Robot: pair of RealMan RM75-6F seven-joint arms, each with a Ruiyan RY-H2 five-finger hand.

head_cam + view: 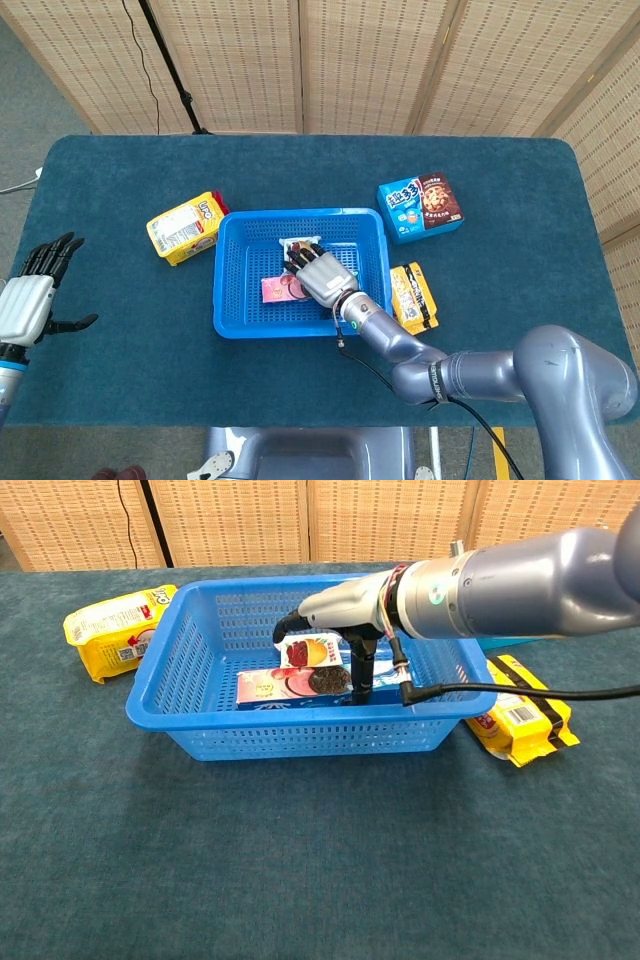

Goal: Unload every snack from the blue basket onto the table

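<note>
1. Head view: the basket (232, 280) sits mid-counter (520, 250). The right hand (322, 277) reaches into it from above, fingers spread over a pink box (277, 289) and a white pouch (300, 246) behind it. Three snacks already lie on the counter: a yellow pack (184, 227) just left of the basket, a blue box (421, 208) to its upper right, and a yellow-black pack (412, 297) just beside its right wall. The left hand (28, 296) hangs at the counter's left edge, fingers wide, holding nothing.

2. Chest view: the right hand (345, 645) has fingers hanging down against the pink box (290, 685), which lies flat. It does not appear pinched yet, though the contact is partly masked. The pouch (310, 652) leans behind it.

3. Handling, as I judge it: the box looks light and stiff with slick cardboard faces, so it is best taken across its narrow sides. The pouch looks soft and crinkly, best pinched at a seam.

4. Hidden: the thumb's position, the pouch's lower half and the basket floor under the hand. The left hand is absent from the chest view.
</note>
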